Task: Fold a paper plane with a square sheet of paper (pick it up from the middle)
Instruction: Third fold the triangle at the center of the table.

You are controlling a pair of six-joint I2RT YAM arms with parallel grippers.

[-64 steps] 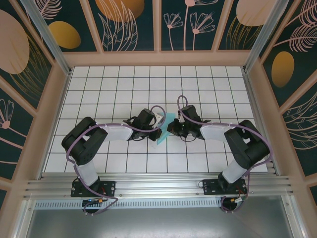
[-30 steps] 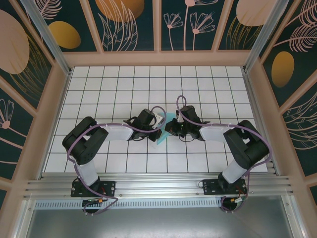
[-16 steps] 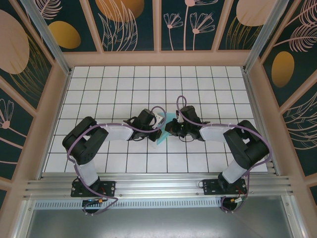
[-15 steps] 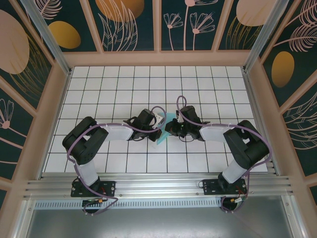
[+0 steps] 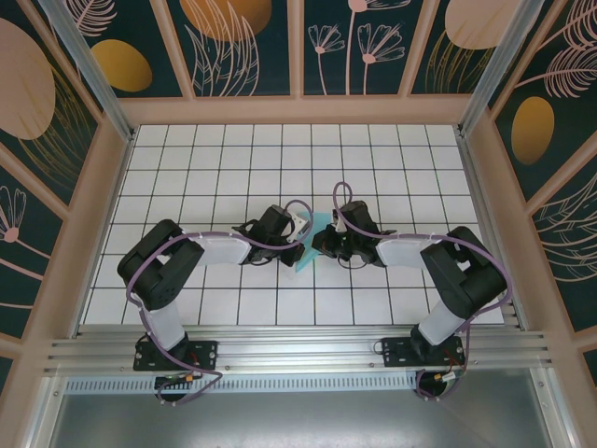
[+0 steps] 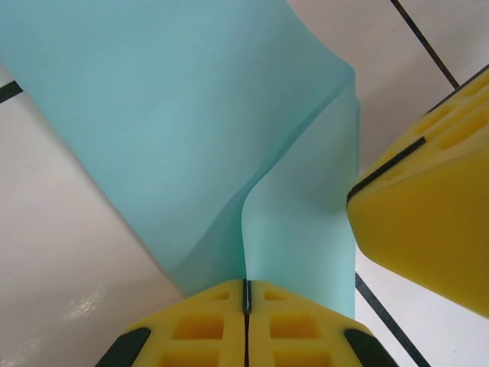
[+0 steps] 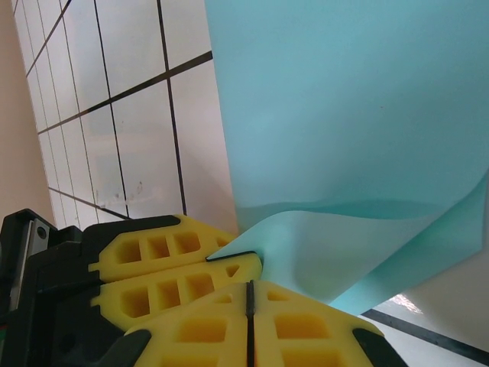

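The sheet of paper [image 6: 191, 115] is thin cyan paper, matt and smooth, bending softly with no shine at all. The left gripper [image 6: 246, 287] and right gripper [image 7: 249, 287] carry yellow pads [image 7: 306, 329], matt, looking like moulded plastic or rubber, pocketed with square recesses. The table [image 6: 61, 252] is white and glossy, catching pale reflections between its dark grid lines. At the near edge, the rail [image 5: 298, 343] is bare brushed metal, dully gleaming.

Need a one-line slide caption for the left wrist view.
Left gripper pinches the light cyan paper at a raised fold, the right gripper close beside it.
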